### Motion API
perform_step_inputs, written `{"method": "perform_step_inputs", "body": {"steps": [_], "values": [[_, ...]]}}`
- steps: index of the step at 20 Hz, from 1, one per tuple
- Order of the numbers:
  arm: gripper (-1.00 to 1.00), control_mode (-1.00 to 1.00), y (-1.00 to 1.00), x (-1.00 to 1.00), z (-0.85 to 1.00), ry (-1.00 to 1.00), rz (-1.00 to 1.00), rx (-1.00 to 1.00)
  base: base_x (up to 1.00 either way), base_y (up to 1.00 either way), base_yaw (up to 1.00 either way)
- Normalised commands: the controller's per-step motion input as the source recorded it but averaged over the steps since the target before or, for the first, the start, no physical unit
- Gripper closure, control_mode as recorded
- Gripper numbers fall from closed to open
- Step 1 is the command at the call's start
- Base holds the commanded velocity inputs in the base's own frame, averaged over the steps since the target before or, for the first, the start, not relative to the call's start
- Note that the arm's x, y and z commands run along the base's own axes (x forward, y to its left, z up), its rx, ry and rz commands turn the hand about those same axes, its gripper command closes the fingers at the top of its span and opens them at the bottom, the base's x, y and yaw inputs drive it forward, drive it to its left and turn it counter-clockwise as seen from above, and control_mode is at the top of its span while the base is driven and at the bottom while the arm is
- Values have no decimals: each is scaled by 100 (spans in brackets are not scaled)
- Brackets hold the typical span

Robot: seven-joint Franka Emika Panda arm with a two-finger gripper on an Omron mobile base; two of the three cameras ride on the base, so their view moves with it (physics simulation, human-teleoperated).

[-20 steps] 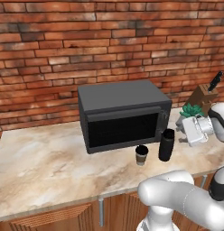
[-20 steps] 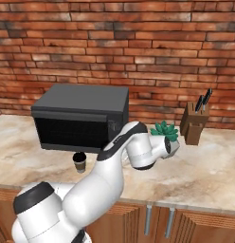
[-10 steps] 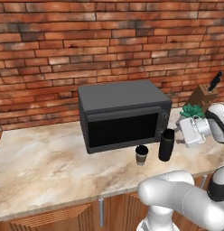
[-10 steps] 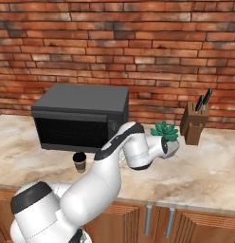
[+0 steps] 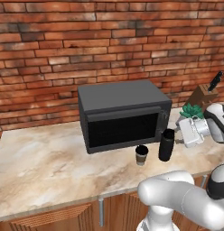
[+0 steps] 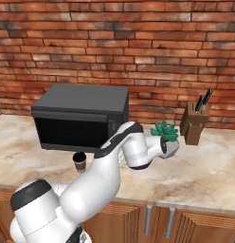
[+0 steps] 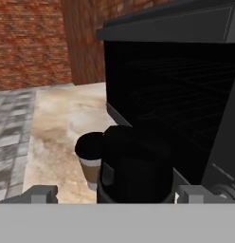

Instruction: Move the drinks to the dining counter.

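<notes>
Pincer (image 5: 180, 135) has edged toward cylindrical matte-black bottle (image 5: 166, 145).

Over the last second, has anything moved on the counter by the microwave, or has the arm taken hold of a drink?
No visible change. The open end effector holds nothing and sits level with the tall black cylindrical bottle, which stands between its fingertips in the hand view; the short dark coffee cup with tan sleeve and black microwave are where they were.
</notes>
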Motion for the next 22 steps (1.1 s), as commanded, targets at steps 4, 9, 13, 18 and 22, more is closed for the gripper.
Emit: {"method": "perform_step_inputs", "body": {"steps": [4,9,13,18,22], "values": [[-100,-100,3,9,-3,1,0,0,0,0,0],[-100,-100,4,9,-2,2,0,0,0,0,0],[-100,-100,6,10,-4,2,0,0,0,0,0],[-100,-100,6,3,-5,2,0,0,0,0,0],[-100,-100,14,0,-6,3,0,0,0,0,0]]}}
